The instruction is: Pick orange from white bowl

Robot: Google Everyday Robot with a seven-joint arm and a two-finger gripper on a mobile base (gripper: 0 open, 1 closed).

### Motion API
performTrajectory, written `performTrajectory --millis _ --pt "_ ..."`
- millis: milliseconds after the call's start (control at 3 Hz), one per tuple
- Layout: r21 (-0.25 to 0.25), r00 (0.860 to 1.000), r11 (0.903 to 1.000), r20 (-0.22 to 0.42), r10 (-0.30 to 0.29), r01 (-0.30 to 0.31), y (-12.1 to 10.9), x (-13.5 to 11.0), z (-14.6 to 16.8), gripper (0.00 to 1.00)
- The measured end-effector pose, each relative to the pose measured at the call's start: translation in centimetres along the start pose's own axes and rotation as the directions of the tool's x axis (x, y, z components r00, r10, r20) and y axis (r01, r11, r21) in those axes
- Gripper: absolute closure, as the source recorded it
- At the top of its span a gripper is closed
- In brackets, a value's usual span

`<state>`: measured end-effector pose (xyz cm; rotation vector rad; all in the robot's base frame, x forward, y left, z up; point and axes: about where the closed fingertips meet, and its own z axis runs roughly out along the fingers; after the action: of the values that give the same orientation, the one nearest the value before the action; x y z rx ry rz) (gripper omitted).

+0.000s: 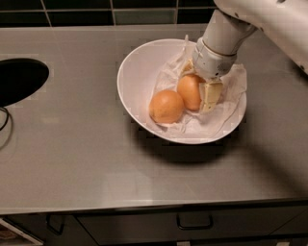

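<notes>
The white bowl stands on the grey counter and holds two oranges on crumpled white paper. The left orange lies free near the bowl's middle. The right orange sits between the fingers of my gripper, which reaches down into the bowl from the upper right. One cream finger stands beside this orange's right side. The other finger is mostly hidden behind the fruit at its upper left. The orange still rests in the bowl, touching the left one.
A grey counter runs to a front edge with a drawer handle below. A dark round sink opening lies at the left. Dark tiles back the counter. My white arm crosses the upper right.
</notes>
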<state>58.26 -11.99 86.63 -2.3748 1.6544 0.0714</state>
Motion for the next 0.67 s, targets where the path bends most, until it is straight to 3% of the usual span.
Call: performTrajectory --millis 333,667 --pt "-0.002 1.0 1.0 0.001 -0.004 0.004 -0.19 0.08 0.42 0.28" --pt "-0.013 1.0 0.9999 0.011 -0.011 0.011 -0.38 -0.1 0.75 0.47"
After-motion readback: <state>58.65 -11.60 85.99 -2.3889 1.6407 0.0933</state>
